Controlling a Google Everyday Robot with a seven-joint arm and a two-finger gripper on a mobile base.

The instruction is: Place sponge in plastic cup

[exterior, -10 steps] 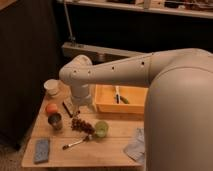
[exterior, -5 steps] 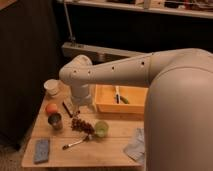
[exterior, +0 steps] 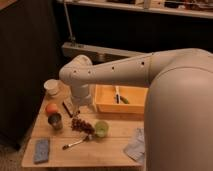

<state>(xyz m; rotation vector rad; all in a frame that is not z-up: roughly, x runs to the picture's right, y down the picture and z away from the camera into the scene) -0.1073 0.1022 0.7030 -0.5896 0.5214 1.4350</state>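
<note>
Nearest, at the left front corner of the wooden table (exterior: 92, 158), lies the one sponge (exterior: 41, 150), a flat grey-blue rectangle with a rough-looking face. It lies alone, well apart from both cups. At the right front edge is one crumpled pale wrapper (exterior: 135, 146). A single slim utensil (exterior: 75, 143) lies slantwise a little farther in.

Behind it stands a green cup (exterior: 101, 129), round, smooth and translucent, upright with its mouth open. Just left of it sits a dark red knobbly cluster (exterior: 80, 125). Left again is one small metal can (exterior: 55, 120), dull and cylindrical, and behind that a round orange fruit (exterior: 51, 108).

The gripper (exterior: 74, 107) hangs down from the wrist over the middle of the table, beyond the cluster and right of the fruit. It is partly spread, not pressed together.

To the right is a shallow yellow tray (exterior: 107, 107), rectangular, with a couple of utensils inside. At the far left corner stands one white cup (exterior: 51, 86). The smooth, pale, tubular arm (exterior: 117, 72) spans in from the right.
</note>
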